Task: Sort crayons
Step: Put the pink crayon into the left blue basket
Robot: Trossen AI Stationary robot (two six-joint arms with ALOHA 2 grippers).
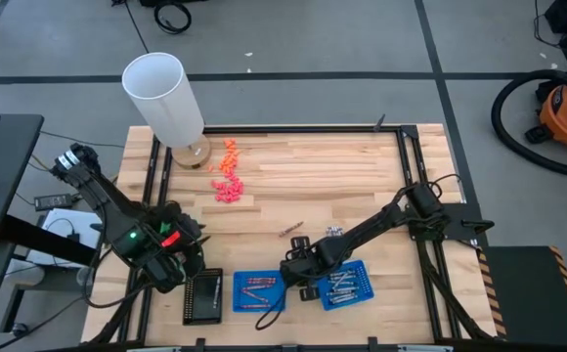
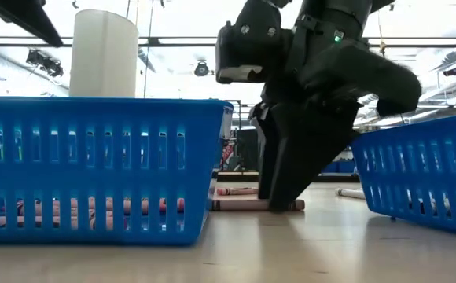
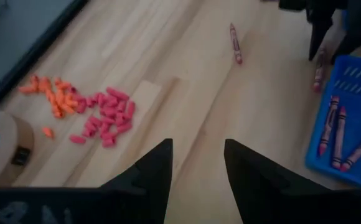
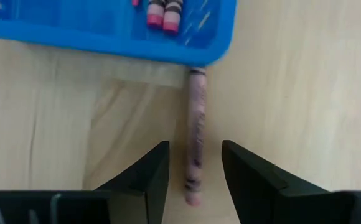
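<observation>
A maroon crayon [image 4: 196, 112] lies flat on the wooden table, one end against the corner of a blue tray [image 4: 106, 34]. My right gripper [image 4: 195, 143] is open, pointing down, with one finger on each side of this crayon and not touching it. In the low view its fingertips [image 2: 279, 196] reach down to the table beside the crayon [image 2: 244, 205]. The left blue tray [image 1: 259, 291] holds reddish crayons and the right blue tray [image 1: 345, 286] holds grey ones. Another crayon [image 1: 291, 231] lies loose farther back. My left gripper [image 3: 197, 146] is open and empty at the table's left [image 1: 184, 252].
A black tray [image 1: 203, 296] stands left of the blue trays at the near edge. A tall white cylinder [image 1: 163, 98] stands at the far left. Beside it lie heaps of small orange bits [image 1: 229, 152] and pink bits [image 1: 229, 188]. Bare wood shows at the far right.
</observation>
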